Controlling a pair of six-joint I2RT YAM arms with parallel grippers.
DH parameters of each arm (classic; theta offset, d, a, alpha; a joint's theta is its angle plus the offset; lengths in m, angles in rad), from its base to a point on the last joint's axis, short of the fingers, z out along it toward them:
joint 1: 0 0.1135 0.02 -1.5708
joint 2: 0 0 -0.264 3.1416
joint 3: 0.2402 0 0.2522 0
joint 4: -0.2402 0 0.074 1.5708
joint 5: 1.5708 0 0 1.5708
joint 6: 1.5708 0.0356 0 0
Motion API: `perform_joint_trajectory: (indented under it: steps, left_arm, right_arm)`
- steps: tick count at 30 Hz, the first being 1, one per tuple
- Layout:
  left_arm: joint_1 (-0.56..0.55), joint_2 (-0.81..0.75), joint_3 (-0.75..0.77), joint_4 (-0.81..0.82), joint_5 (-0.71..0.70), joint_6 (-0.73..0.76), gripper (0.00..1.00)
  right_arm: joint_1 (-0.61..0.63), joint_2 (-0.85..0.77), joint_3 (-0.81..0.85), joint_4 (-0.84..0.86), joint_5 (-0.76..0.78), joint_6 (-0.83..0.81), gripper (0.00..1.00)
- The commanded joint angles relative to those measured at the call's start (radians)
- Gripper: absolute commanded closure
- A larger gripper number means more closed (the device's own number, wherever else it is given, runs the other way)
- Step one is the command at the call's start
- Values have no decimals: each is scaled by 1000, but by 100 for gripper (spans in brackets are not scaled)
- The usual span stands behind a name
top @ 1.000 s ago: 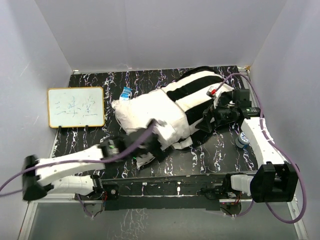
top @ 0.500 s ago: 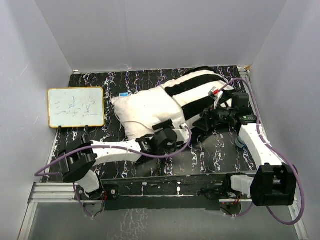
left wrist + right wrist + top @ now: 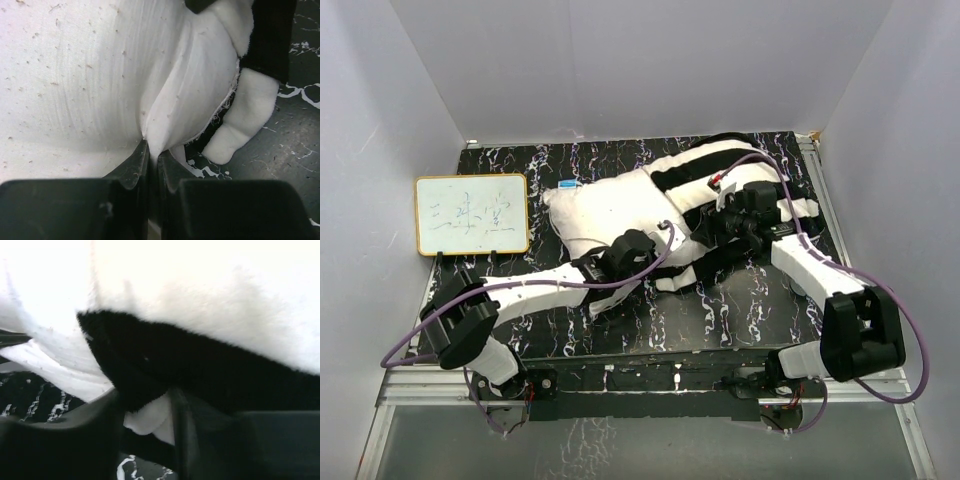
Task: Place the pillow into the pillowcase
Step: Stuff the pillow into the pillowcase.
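The white pillow (image 3: 600,205) lies across the middle of the black marbled table, its right end inside the black-and-white striped pillowcase (image 3: 725,170). My left gripper (image 3: 642,243) sits at the pillow's near edge. In the left wrist view the left gripper (image 3: 151,151) is shut on a pinched fold of the pillow (image 3: 75,75), with the pillowcase (image 3: 270,40) just to the right. My right gripper (image 3: 718,226) is at the pillowcase's open edge. In the right wrist view the right gripper (image 3: 147,412) is closing on the fuzzy rim of the pillowcase (image 3: 200,370).
A small whiteboard (image 3: 472,215) stands at the left of the table. A small blue thing (image 3: 567,185) lies by the pillow's far left corner. White walls close in the back and sides. A metal rail (image 3: 650,365) runs along the near edge.
My left arm swung in, and its gripper shut on the pillow's near edge. My right gripper moved left onto the pillowcase's rim and is closing on it.
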Motion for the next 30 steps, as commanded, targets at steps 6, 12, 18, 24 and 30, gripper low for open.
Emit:
perform_joint_trajectory:
  steps: [6, 12, 18, 24, 30]
  left_arm:
    - [88, -95, -2, 21, 232, -102, 100]
    - [167, -83, 31, 33, 384, -137, 100]
    - [233, -41, 55, 133, 567, -243, 100]
    - [329, -43, 58, 324, 775, -443, 100]
    - [355, -145, 56, 459, 892, -579, 100]
  right_arm:
    - [7, -3, 140, -93, -202, -114, 92]
    - [42, 49, 259, -135, -575, -101, 92]
    - [85, 271, 485, -90, -711, 80, 92]
    - [163, 342, 637, 467, -779, 581, 92]
    - [223, 342, 671, 425, -710, 598, 92]
